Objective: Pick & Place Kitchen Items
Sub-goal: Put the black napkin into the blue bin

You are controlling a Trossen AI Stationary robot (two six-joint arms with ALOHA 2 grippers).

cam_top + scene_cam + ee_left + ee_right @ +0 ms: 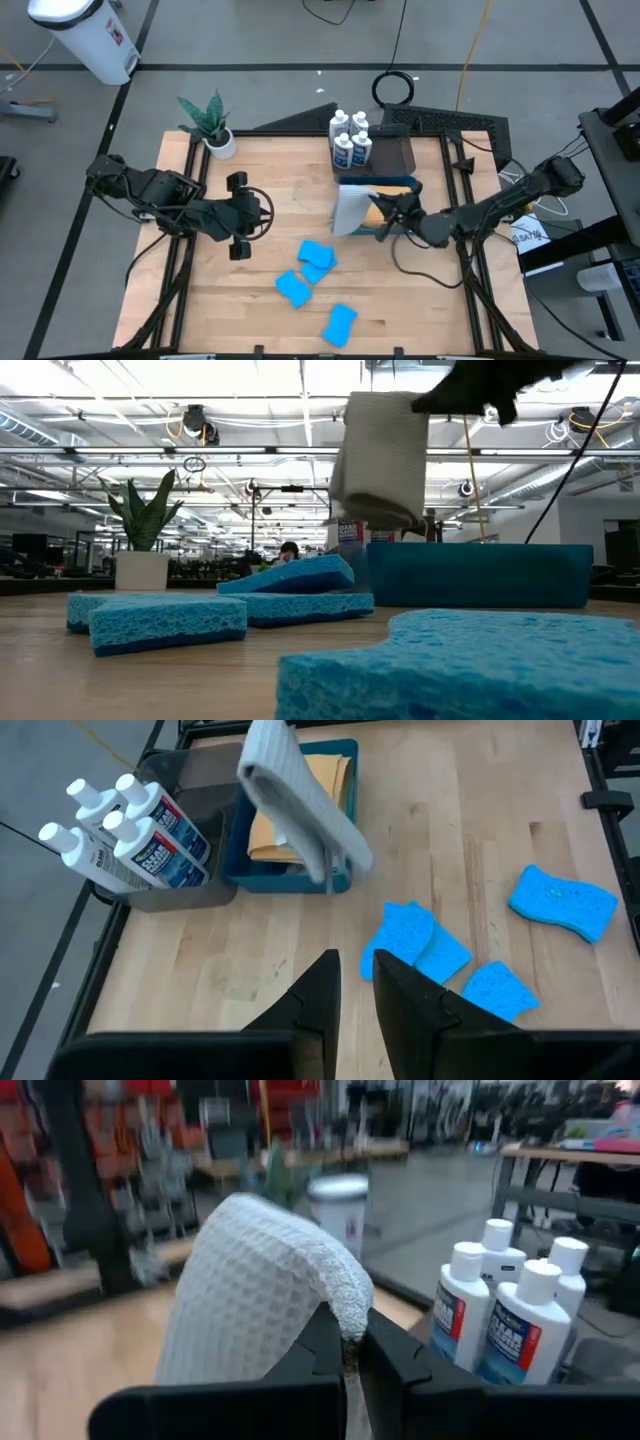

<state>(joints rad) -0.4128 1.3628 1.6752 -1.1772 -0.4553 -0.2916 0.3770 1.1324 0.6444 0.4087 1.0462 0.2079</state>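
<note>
Right gripper [352, 1342]: fingers pressed together, pinching the top fold of the grey cloth [262, 1295], a waffle weave. Cloth hangs lifted off the table; in the high view it droops at the 9 o'clock edge of the blue bin [392, 184], table centre-right. Low view shows the cloth up in the air, above the bin's left end.

In the bin: orange cloth [297, 810], folded flat, partly under the hanging grey one.

Left gripper [352, 982]: fingers nearly together with a slim gap, nothing between them. It hovers over bare wood at table 9 o'clock, pointing toward the sponges.

Four white bottles [351, 141] with blue labels stand clustered at table 12 o'clock, on the dark grey tray [398, 150], just beside the bin's 12 o'clock side.

Blue sponges [316, 256]: two overlapping and touching near table 6 o'clock, a third [294, 288] just beside them at their 7 o'clock, a fourth [340, 324] apart, closest to the 6 o'clock edge.

Potted plant [210, 124] at table 10 o'clock corner.
</note>
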